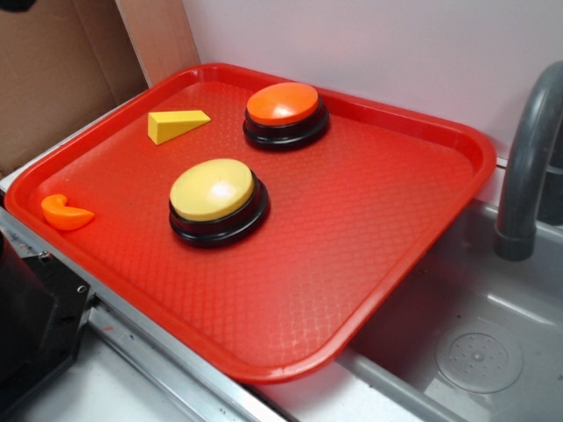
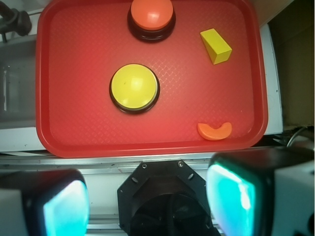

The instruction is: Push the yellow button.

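The red tray holds everything, and the yellow button sits near its middle, with the orange button just beyond it toward the far rim. The gripper hangs high above the near edge — jaws spread wide, holding nothing. The risk is drift — a descent carried too far forward would press the orange dome instead, while the yellow wedge and orange crescent lie well aside.

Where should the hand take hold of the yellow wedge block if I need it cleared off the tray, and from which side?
Grip the yellow wedge block across its two flat long faces near the thick end, coming straight down from above. It lies flat on the red tray, apart from both buttons, so its sides look free. The tapered tip offers less surface, so avoid it. The hand looks open wide enough.
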You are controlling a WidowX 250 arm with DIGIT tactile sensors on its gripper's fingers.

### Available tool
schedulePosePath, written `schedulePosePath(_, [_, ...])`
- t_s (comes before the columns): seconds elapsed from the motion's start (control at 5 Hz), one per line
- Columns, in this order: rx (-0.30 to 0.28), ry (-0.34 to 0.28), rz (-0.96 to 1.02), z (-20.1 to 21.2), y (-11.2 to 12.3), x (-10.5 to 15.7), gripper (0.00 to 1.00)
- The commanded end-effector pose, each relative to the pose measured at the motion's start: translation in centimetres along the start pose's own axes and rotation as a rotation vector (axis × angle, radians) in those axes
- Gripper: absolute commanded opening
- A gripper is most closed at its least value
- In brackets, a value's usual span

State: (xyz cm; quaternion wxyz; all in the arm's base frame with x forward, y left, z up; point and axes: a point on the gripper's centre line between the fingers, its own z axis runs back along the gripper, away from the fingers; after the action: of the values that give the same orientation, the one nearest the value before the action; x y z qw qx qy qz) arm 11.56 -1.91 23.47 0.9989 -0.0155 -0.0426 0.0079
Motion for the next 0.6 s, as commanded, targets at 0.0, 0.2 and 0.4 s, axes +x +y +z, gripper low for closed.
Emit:
schedulePosePath(0.0, [0.000, 0.000, 0.000, 0.0, 0.0, 0.0, 1.00])
schedulePosePath(0.2, [0.008, 0.095, -0.091, -5.3, 0.6, 3.0, 1.00])
schedulePosePath(0.4, [0.023, 0.060, -0.235, -9.8, -0.8, 6.3, 1.00])
